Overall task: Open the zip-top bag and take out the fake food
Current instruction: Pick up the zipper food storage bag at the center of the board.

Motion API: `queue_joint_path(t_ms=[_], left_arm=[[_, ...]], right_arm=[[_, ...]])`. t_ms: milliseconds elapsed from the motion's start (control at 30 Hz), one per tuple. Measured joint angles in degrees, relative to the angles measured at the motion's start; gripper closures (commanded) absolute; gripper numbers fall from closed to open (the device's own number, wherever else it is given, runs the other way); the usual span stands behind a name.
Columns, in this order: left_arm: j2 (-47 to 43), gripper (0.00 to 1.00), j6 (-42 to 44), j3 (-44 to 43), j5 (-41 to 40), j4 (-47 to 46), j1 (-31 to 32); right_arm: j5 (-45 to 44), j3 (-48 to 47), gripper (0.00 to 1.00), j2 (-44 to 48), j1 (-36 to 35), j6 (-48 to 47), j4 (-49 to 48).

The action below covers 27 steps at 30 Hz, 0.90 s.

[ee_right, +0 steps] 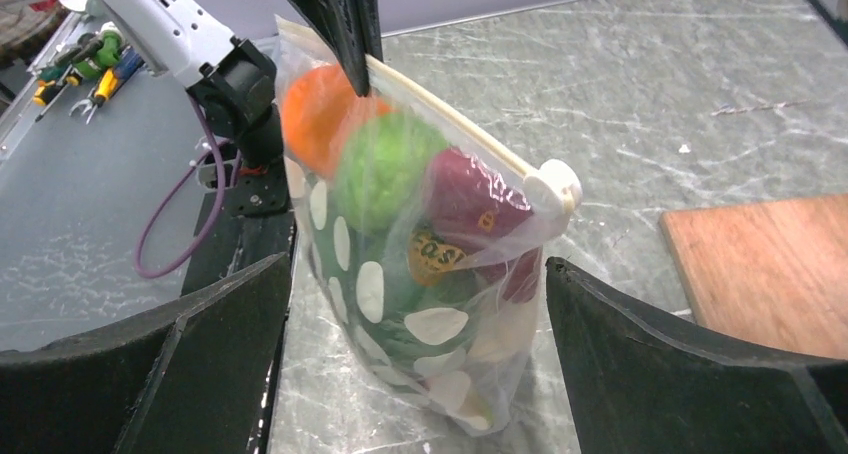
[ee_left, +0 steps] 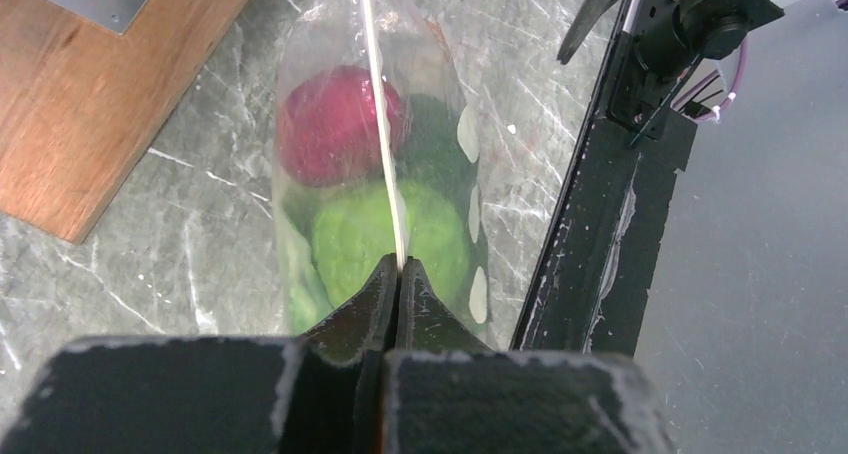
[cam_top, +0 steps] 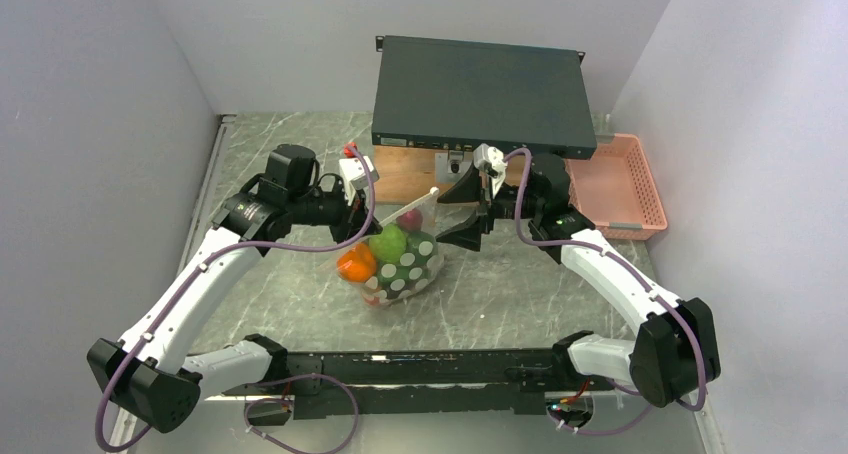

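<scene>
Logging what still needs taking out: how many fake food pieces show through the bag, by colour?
orange ball: 1
light green ball: 1
red piece: 1
dark green piece: 1
Total: 4 showing through the zip-top bag; more may be hidden.

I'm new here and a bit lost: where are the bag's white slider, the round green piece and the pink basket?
white slider (ee_right: 553,186), right wrist view, its middle.
round green piece (ee_right: 385,169), right wrist view, its front.
pink basket (cam_top: 612,186), top view, bare floor.

Claw (ee_left: 400,274) clamped on zip-top bag (ee_left: 440,104)
</scene>
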State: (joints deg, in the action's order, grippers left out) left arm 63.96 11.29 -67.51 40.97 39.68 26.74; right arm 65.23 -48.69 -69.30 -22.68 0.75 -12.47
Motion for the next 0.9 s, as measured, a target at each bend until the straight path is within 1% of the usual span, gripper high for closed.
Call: queue_joint_path(t_ms=[233, 600, 900], left_arm=[[0.0, 1.00, -1.9, 0.2, 2.4, -1.7, 0.3], [-1.1, 1.00, -5.0, 1.0, 6.1, -6.2, 0.9], [-1.3, 1.00, -7.1, 1.0, 9.0, -8.9, 1.2]], right_arm=[[-0.6, 4.0, 0.00, 0.0, 0.1, 2.4, -5.1], [0.0, 4.3, 0.02, 0.0, 0.1, 11.8, -17.3], [-0.2, 4.3, 0.04, 0.0, 0.1, 15.8, -20.7]])
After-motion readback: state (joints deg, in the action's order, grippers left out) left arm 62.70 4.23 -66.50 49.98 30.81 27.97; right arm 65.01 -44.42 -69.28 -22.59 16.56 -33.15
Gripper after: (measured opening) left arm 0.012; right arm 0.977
